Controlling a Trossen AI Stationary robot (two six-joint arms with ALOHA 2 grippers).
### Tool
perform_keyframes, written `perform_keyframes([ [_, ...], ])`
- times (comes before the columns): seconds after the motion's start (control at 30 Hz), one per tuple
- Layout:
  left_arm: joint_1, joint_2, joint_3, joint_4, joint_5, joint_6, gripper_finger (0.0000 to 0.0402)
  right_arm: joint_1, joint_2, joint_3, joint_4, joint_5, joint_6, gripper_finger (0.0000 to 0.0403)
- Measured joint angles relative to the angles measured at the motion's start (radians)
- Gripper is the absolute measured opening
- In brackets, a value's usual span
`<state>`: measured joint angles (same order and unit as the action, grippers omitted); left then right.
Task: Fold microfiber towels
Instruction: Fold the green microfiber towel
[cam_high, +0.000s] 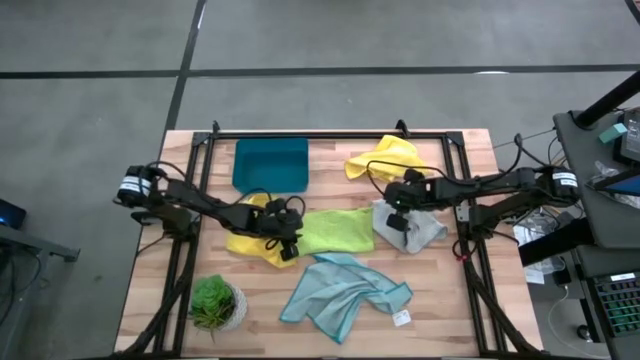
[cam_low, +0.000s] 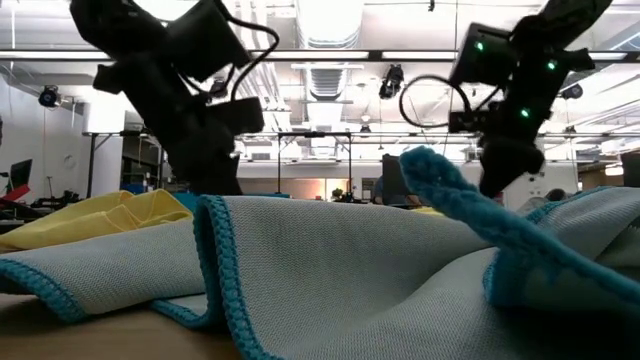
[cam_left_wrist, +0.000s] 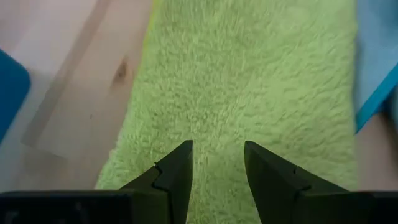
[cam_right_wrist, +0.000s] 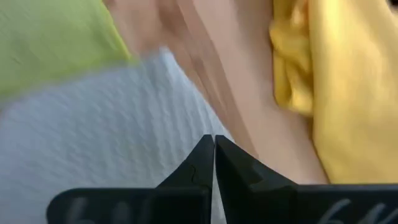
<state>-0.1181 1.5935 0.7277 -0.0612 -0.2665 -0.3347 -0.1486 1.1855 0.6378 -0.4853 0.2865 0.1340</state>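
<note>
The left gripper (cam_high: 291, 240) sits low over the lime green towel (cam_high: 338, 231), at that cloth's end nearest the left arm. Its fingers (cam_left_wrist: 177, 171) stand partly apart with nothing between them, the green pile showing in the gap and beyond. Under and behind this gripper lies a yellow towel (cam_high: 250, 244), its crumpled edge poking out toward the plant side.

Beyond the left gripper, toward the far edge of the tabletop (cam_high: 450, 310), sits the teal tray (cam_high: 271, 164). From above its inside shows only flat teal; no cloth lies in it. A corner of it shows in the left wrist view too.

The right gripper (cam_high: 396, 215) is over the pale grey towel (cam_high: 410, 226), at the end that meets the lime green one. Its fingers (cam_right_wrist: 196, 167) are pressed together, tip to tip; whether a pinch of grey cloth is caught between them I cannot tell. Just past this gripper on the far side lies the second yellow towel (cam_high: 384, 157), bunched and apart from the grey one, with bare wood between.

The light blue towel (cam_high: 345, 290) lies rumpled on the near side of both grippers, apart from each, its teal-stitched hem filling the low view. A small potted plant (cam_high: 213, 302) stands near the left arm's front corner.
</note>
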Motion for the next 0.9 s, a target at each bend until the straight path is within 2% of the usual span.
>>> perform_keyframes([
  [0.2, 0.000, 0.049, 0.005, 0.013, -0.002, 0.001, 0.0129, 0.006, 0.018, -0.009, 0.219, -0.236, 0.037, 0.0009],
  [0.37, 0.004, 0.068, 0.003, 0.017, -0.022, 0.002, 0.0129, 0.047, 0.094, -0.015, 0.412, -0.244, 0.049, 0.0009],
  [0.5, 0.004, 0.077, 0.006, 0.020, -0.027, 0.002, 0.0129, 0.075, 0.185, -0.014, 0.528, -0.301, 0.052, 0.0009],
  [0.77, 0.005, 0.077, 0.005, 0.024, -0.027, 0.002, 0.0129, 0.090, 0.354, 0.031, 0.533, -0.312, 0.056, 0.0009],
  [0.9, 0.005, 0.077, 0.004, 0.019, -0.029, 0.001, 0.0129, 0.073, 0.396, 0.071, 0.485, -0.269, 0.013, 0.0009],
])
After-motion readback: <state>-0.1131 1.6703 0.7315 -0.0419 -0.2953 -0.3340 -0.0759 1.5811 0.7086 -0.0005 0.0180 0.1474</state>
